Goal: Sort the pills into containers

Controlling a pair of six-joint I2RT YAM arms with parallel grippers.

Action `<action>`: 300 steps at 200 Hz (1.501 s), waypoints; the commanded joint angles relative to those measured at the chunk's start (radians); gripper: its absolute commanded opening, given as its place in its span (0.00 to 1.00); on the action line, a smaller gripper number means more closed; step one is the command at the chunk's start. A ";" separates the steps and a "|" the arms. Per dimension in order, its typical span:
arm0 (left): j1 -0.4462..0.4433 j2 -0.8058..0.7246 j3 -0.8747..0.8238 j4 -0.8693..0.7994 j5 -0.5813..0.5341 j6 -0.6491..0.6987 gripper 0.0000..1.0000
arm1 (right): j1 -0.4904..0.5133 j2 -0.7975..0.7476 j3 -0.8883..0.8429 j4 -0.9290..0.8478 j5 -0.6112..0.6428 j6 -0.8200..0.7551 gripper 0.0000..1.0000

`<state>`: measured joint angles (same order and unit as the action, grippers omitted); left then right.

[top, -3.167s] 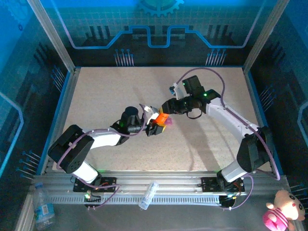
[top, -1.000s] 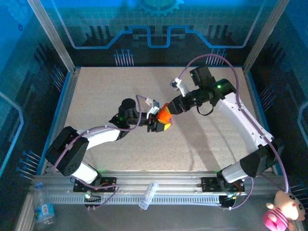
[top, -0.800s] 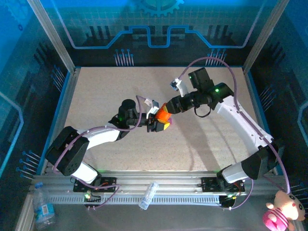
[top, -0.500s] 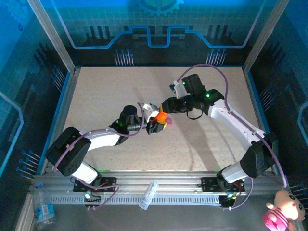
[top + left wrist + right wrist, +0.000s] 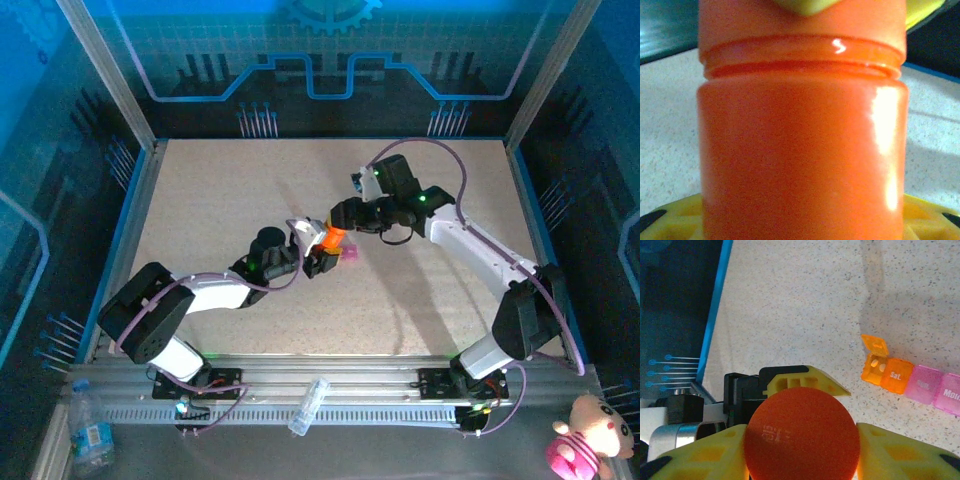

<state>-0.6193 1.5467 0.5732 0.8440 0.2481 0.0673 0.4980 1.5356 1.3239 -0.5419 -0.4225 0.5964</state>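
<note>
On the speckled, stone-like table [image 5: 220, 190], the left gripper [image 5: 318, 262] reaches toward 2 o'clock from its base and meets the bottle [image 5: 331, 240] near the middle. In the left wrist view the bottle is glossy orange plastic, a smooth cylinder with a raised ring and a groove below its neck. The left gripper's fingers [image 5: 670, 222], yellow with a lattice of cut-outs, sit low on either side of it. They stand about half apart and are clamped on the bottle's body.

At 1 o'clock from the bottle, the right gripper [image 5: 345, 217] comes in from the other end. From its wrist the bottle shows a round, matte orange face with faint raised marks, set between two yellow lattice fingers [image 5: 900, 450]. This face hides their inner edges, so whether they press it or stand just clear cannot be told.

The containers [image 5: 351, 257] lie on the table just beside the bottle, at its 4 o'clock. They are a strip of small, joined, translucent square boxes, orange at one end and pink at the other. The end orange box has its lid [image 5: 875, 345] tipped up, with pale pills [image 5: 875, 366] inside.
</note>
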 commanded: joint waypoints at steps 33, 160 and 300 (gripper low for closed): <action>0.039 0.008 0.045 0.357 0.247 -0.153 0.00 | -0.150 -0.179 0.001 -0.037 -0.137 -0.104 0.86; 0.091 0.023 0.171 0.201 0.637 -0.342 0.00 | -0.095 -0.096 0.292 -0.460 -0.135 -0.556 0.89; 0.090 0.028 0.167 0.209 0.638 -0.331 0.00 | -0.003 -0.028 0.292 -0.436 -0.091 -0.490 0.43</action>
<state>-0.5304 1.5780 0.7101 1.0096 0.8654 -0.2722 0.4770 1.5024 1.6314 -0.9863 -0.5392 0.0608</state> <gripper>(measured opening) 0.518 0.464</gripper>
